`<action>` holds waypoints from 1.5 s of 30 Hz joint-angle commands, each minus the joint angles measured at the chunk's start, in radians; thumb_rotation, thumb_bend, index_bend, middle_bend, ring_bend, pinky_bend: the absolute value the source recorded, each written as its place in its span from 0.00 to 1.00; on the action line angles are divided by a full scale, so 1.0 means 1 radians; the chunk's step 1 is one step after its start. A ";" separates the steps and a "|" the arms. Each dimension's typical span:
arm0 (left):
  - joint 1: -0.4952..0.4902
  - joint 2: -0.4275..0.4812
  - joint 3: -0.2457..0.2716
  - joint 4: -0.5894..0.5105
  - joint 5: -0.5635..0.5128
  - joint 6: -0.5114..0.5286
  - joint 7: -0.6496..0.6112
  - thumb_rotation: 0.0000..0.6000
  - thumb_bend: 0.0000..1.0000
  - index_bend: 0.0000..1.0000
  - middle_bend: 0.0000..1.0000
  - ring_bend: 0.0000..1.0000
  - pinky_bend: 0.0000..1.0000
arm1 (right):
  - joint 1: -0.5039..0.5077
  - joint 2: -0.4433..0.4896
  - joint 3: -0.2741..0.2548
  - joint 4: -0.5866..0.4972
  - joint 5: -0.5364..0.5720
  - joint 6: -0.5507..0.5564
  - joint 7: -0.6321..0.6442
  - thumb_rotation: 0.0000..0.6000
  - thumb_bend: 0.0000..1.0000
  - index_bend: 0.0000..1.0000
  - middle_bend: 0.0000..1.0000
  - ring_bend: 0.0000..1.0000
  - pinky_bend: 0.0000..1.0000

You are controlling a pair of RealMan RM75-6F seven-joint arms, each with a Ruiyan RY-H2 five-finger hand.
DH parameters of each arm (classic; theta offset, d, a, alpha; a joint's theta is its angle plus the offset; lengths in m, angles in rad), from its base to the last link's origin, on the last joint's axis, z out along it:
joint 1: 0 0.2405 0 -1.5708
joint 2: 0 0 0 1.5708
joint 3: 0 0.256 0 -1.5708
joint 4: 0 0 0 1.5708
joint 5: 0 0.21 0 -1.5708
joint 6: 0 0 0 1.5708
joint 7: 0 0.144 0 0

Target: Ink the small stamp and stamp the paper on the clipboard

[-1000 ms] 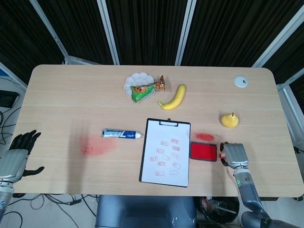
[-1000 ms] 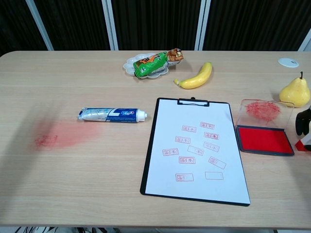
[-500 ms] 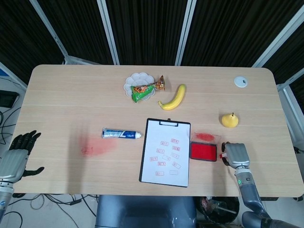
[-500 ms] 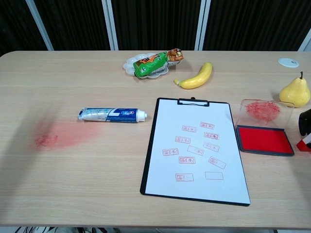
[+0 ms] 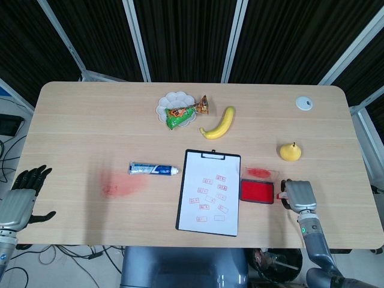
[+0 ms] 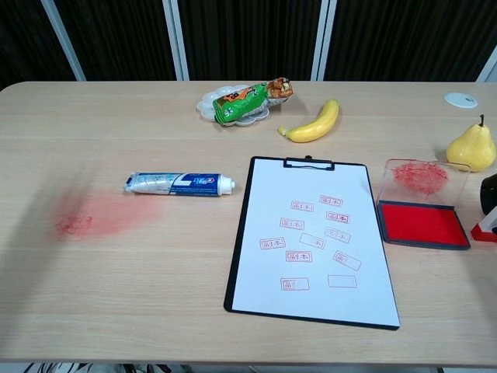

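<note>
The small stamp (image 5: 279, 195), white with a red base, stands on the table just right of the open red ink pad (image 5: 257, 191); the chest view shows it at the right edge (image 6: 483, 231). My right hand (image 5: 299, 195) lies back-up right beside it, dark fingers (image 6: 490, 194) above the stamp; whether they still touch it is hidden. The black clipboard (image 5: 209, 192) lies mid-table, and its paper (image 6: 311, 241) carries several red stamp marks. My left hand (image 5: 21, 201) hangs off the table's left front corner, fingers apart, holding nothing.
A pear (image 5: 290, 152) sits behind the ink pad. A banana (image 5: 219, 123) and a plate (image 5: 174, 102) with a snack bag lie behind the clipboard. A toothpaste tube (image 5: 153, 169) and a red smear (image 5: 120, 183) are to its left. A white disc (image 5: 304, 103) sits far right.
My right hand has drifted slightly right and its dark fingers have pulled away from the stamp, which sank a little and stayed put. The left hand has not moved.
</note>
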 commanded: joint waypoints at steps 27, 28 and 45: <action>-0.001 0.002 0.000 -0.004 -0.006 -0.003 0.006 1.00 0.02 0.00 0.00 0.00 0.00 | 0.002 -0.006 -0.001 0.009 -0.008 0.002 0.013 1.00 0.40 0.55 0.49 0.72 0.78; -0.001 0.001 0.000 -0.004 -0.006 -0.003 0.006 1.00 0.02 0.00 0.00 0.00 0.00 | 0.001 -0.006 -0.001 0.009 -0.007 0.001 0.014 1.00 0.40 0.55 0.49 0.72 0.78; -0.001 0.004 0.000 -0.007 -0.011 -0.006 0.008 1.00 0.02 0.00 0.00 0.00 0.00 | -0.002 -0.006 -0.008 0.017 -0.053 0.015 0.056 1.00 0.65 0.76 0.69 0.79 0.82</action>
